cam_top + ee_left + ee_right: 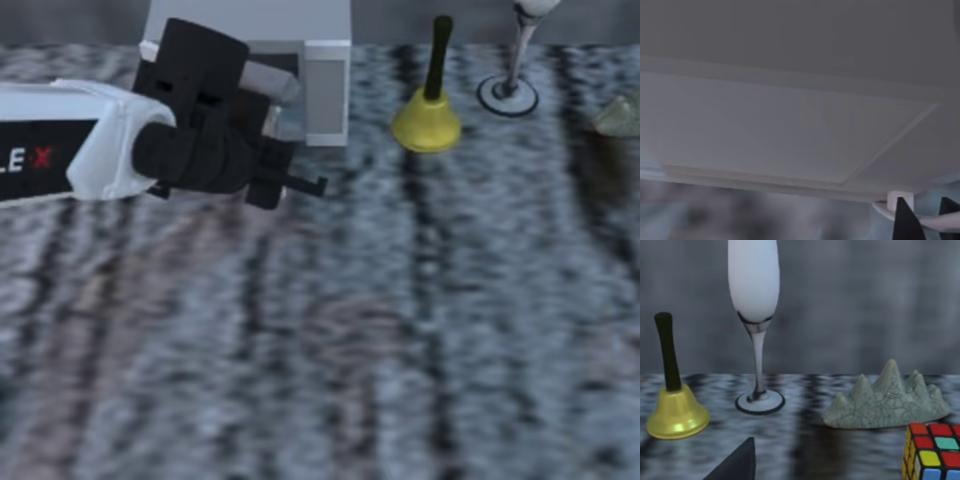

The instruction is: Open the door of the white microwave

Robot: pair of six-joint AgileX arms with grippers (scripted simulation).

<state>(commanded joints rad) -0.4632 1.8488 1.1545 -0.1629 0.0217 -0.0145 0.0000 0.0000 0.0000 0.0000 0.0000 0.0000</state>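
Observation:
The white microwave (pixel 250 18) stands at the table's back left, its plain control strip (pixel 327 95) on the right of its front. My left gripper (pixel 300 180) reaches in from the left, right against that front, and its black body covers most of the door in the top view. The left wrist view is filled by the door (pixel 790 125). There the left gripper (pixel 927 220) is shut on the door's white handle (pixel 900 199), one dark fingertip on each side of the bar. How far the door stands out, I cannot tell. The right arm is out of the top view; one dark fingertip (pixel 742 460) shows, nothing near it.
A yellow bell (pixel 427 120) with a black handle stands right of the microwave. Farther right is a tall white glass (pixel 508 95). A pale crackled, mountain-shaped piece (pixel 887 400) and a coloured puzzle cube (pixel 932 452) lie near the right arm.

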